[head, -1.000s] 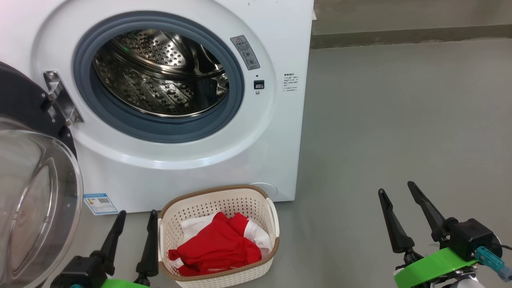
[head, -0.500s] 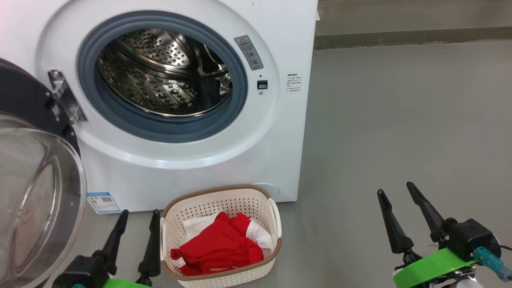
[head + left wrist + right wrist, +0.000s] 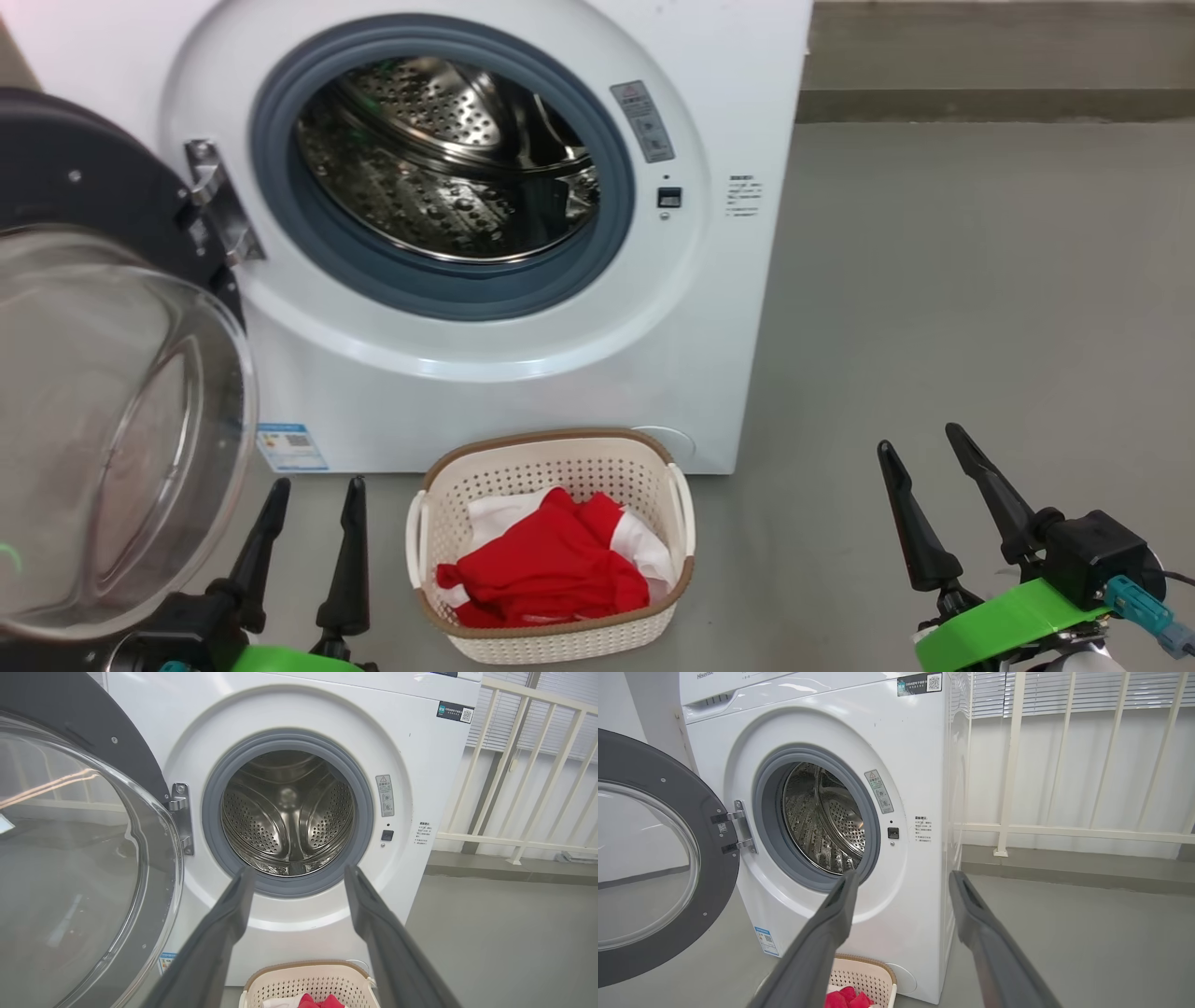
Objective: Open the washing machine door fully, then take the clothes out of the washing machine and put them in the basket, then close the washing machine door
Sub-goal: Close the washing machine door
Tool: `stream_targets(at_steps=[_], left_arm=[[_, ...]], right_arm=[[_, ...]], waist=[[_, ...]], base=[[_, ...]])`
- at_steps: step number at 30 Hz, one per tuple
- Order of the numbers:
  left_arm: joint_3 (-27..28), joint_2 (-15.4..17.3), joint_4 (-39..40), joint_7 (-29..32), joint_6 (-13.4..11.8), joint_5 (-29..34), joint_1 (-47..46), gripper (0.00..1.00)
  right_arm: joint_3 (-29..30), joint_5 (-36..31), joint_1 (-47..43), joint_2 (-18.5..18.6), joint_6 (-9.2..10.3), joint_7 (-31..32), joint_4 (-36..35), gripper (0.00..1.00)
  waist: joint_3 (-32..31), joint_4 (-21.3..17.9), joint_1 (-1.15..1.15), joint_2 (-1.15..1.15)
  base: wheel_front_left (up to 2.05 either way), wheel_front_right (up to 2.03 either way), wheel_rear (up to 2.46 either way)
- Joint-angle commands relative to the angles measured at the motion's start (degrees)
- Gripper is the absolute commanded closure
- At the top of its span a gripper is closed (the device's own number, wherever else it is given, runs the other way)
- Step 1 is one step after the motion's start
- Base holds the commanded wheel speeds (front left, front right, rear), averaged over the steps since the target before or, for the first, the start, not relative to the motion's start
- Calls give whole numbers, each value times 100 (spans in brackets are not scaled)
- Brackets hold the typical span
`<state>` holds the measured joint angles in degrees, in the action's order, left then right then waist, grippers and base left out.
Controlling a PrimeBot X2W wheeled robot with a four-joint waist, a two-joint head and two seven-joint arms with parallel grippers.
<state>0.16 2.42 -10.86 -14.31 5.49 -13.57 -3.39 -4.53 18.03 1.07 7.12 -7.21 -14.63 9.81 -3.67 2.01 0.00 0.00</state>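
The white washing machine (image 3: 523, 373) (image 3: 420, 756) (image 3: 920, 751) faces me with a bare steel drum (image 3: 448, 159) (image 3: 287, 812). Its door (image 3: 103, 411) (image 3: 70, 858) (image 3: 649, 858) hangs wide open on the left, glass bowl bulging toward me. On the floor before the machine stands the cream basket (image 3: 551, 630) (image 3: 308, 982) (image 3: 861, 975), with red and white clothes (image 3: 551, 569) (image 3: 845, 998) inside. My left gripper (image 3: 316, 490) (image 3: 299, 872) is open just left of the basket, holding nothing. Well to the right of the basket my right gripper (image 3: 922, 441) (image 3: 903, 875) is open over bare floor, holding nothing.
Grey floor (image 3: 980, 299) stretches to the right of the machine. A low concrete kerb (image 3: 990, 103) runs along the back. A cream railing (image 3: 1064, 830) (image 3: 514, 765) stands behind it, against a wall with blinds.
The whole head view has shifted right, so the camera turned left. The machine, door, basket and clothes stay put. Both grippers keep their open pose.
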Motion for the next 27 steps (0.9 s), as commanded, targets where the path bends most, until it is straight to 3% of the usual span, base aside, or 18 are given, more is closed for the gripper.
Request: stream_targets(at_steps=[1, 27], left_arm=[[187, 46, 196, -69, -47, 80, -66, 0], [64, 46, 582, -69, -275, 178, 89, 0]], right_arm=[[-139, 42, 113, 61, -28, -37, -160, 0], [-439, 61, 122, 78, -28, -37, -296, 0]], waist=[[21, 194, 0, 0], [-36, 1766, 0, 0]], base=[[0, 0, 0], [0, 0, 0]])
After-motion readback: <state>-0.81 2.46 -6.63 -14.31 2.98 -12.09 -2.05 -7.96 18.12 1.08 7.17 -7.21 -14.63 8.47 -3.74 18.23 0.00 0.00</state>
